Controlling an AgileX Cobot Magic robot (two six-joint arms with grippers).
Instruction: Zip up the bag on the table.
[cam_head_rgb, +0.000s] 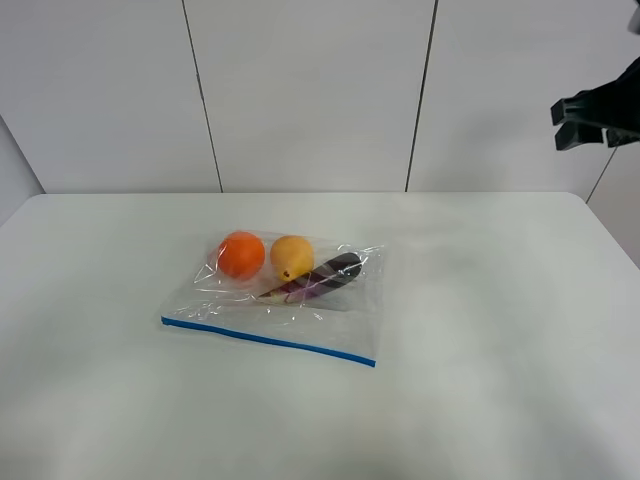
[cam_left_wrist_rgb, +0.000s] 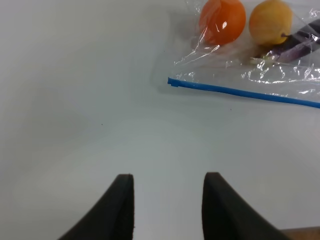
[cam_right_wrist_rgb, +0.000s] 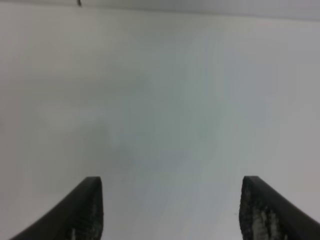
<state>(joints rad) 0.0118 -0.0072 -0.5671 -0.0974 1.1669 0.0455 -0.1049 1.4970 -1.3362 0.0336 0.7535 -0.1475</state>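
Observation:
The clear crinkly bag (cam_head_rgb: 300, 305) lies flat in the middle of the white table (cam_head_rgb: 490, 350). Its blue zipper strip (cam_head_rgb: 266, 338) runs along the near edge. Inside are an orange fruit (cam_head_rgb: 241, 254), a yellow fruit (cam_head_rgb: 291, 256) and a dark purple item (cam_head_rgb: 332, 272). In the left wrist view my left gripper (cam_left_wrist_rgb: 167, 202) is open and empty above bare table, short of the bag (cam_left_wrist_rgb: 250, 67) and the end of its strip (cam_left_wrist_rgb: 172, 81). My right gripper (cam_right_wrist_rgb: 172, 210) is wide open and empty over bare table. It shows in the exterior view (cam_head_rgb: 572, 122) high at the far right.
White wall panels (cam_head_rgb: 310, 90) stand behind the table's far edge. Only the bag lies on the table. The left arm is out of the exterior view.

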